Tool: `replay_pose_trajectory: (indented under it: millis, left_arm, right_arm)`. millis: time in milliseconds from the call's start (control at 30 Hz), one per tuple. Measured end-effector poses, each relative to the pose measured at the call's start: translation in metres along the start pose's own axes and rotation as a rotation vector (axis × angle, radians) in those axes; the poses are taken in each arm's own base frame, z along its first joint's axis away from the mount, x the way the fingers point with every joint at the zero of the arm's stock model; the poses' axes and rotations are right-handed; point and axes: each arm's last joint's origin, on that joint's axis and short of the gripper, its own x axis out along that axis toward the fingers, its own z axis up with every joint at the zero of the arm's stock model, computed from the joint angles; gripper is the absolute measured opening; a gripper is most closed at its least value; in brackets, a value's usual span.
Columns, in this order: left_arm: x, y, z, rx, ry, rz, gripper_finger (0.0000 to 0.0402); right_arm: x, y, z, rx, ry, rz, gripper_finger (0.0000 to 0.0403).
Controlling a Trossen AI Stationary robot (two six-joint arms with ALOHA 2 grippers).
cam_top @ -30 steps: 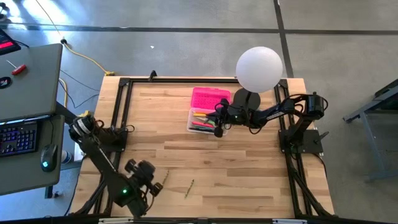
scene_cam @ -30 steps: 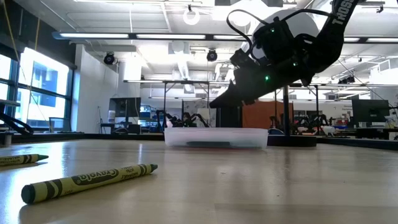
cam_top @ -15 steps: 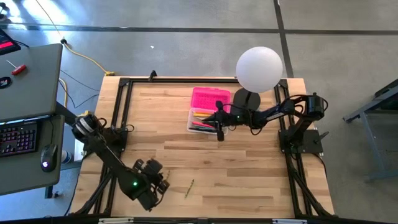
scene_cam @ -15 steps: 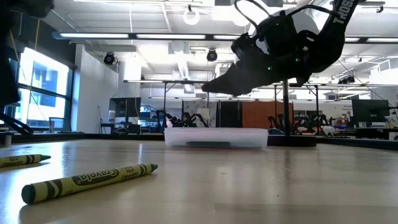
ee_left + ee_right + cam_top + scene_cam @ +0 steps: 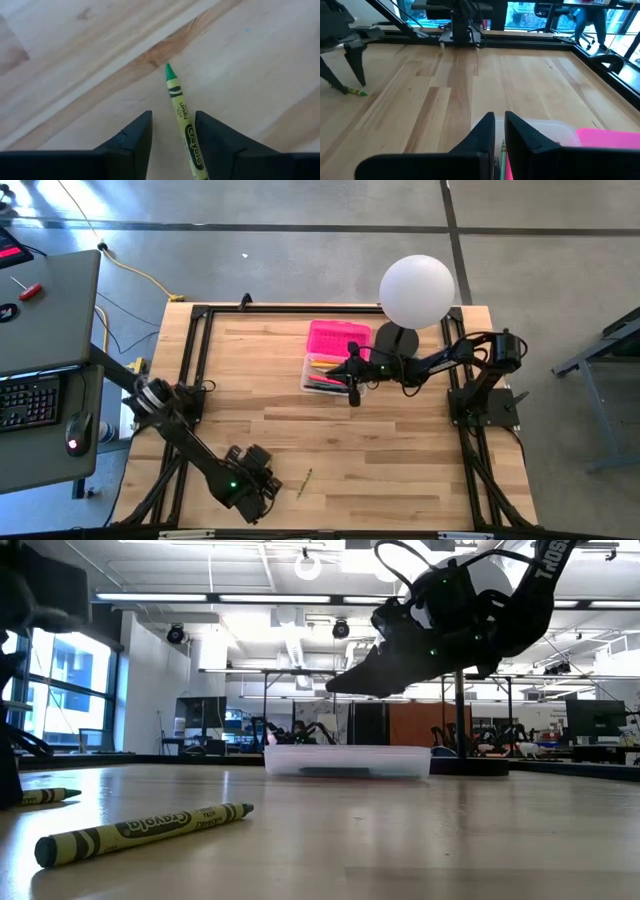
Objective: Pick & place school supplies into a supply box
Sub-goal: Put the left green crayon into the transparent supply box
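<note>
Crayon (image 5: 184, 120), paper-wrapped | left hand (image 5: 172, 145) released astride | right hand (image 5: 499, 131) nearly closed, empty

A: Is the light even?

B: Bright and soft from above; ceiling strip lights (image 5: 180, 597) glare in the low view, and windows (image 5: 60, 680) blow out at the left.

A: Any blur?

B: The near crayon (image 5: 145, 832) is soft, the far room sharper. Shadows on the table (image 5: 400, 440) are faint.
</note>
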Motion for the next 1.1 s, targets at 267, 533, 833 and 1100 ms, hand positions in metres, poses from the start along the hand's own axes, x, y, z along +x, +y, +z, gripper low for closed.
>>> replay_pose_trajectory:
  millis: [267,533,833,1100]
  left_arm:
    - [0.022,0.001,-0.017,-0.016,-0.052,0.069,0.0156]
    - [0.028,0.001,-0.019,-0.040,-0.169,0.039,0.0057]
    - [0.044,0.006,-0.012,-0.121,-0.215,0.050,0.0065]
    - [0.043,0.006,-0.011,-0.114,-0.218,0.045,0.0131]
  right_arm:
    - [0.000,0.000,-0.001,0.007,0.006,0.000,0.0021]
    - [0.000,0.000,-0.001,0.008,0.006,0.001,0.0021]
    - [0.000,0.000,-0.001,0.036,0.006,0.001,0.0021]
    - [0.000,0.000,-0.001,0.003,0.006,0.001,0.0019]
